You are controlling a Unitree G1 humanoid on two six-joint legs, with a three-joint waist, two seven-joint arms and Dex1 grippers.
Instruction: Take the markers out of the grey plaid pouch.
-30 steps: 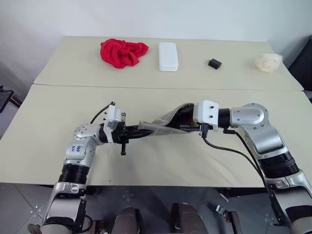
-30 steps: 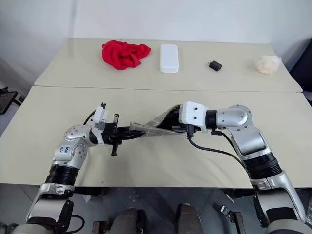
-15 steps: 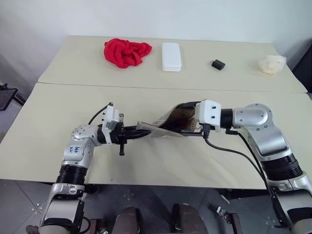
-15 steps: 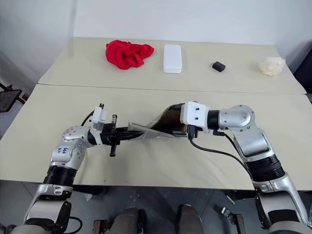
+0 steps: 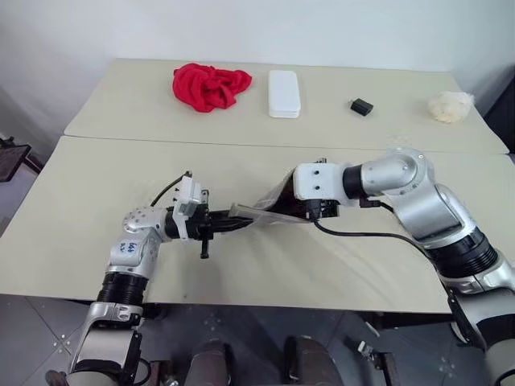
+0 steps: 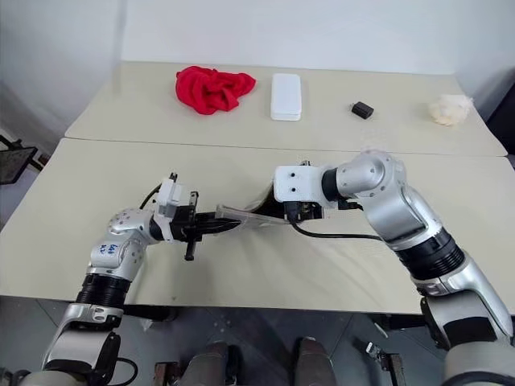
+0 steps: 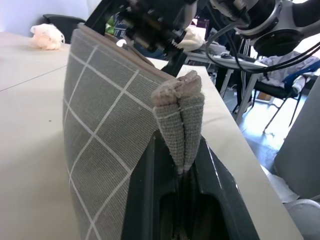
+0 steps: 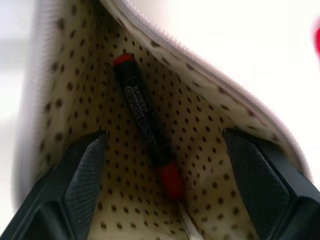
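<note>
Markers: one red-and-black marker (image 8: pixel 145 122) lies inside the grey plaid pouch (image 5: pixel 269 209); none lies out on the tabletop (image 5: pixel 96 185), so the removal is judged not yet done.

Left eye view. The pouch hangs above the near half of the tabletop, about midway between its left and right edges, stretched between the two arms. The left claw (image 5: pixel 233 226) is closed on the pouch's left end. The right claw (image 5: pixel 310 211) sits at the raised, open end of the pouch, pointing down into it. Along the far edge lie a red cloth (image 5: pixel 211 85), a white case (image 5: pixel 283 92), a small black block (image 5: pixel 361 106) and, toward the far right corner, a pale crumpled wad (image 5: pixel 449 105).

Right eye view. The same arrangement appears: pouch lifted clear of the surface, each end attended by one arm.

Left wrist view. The left claw's two fingers (image 7: pixel 145 190) are clamped shut on a folded corner of the grey grid-lined fabric, which rises between them.

Right wrist view. The right claw's fingers (image 8: pixel 80 175) stand wide apart inside the pouch mouth, against the dotted brownish lining (image 8: pixel 200 150). The marker lies between and beyond them, untouched; nothing is held. A second marker cannot be made out here. Remaining, by judgement: close on this marker, draw it out, then find the other.
</note>
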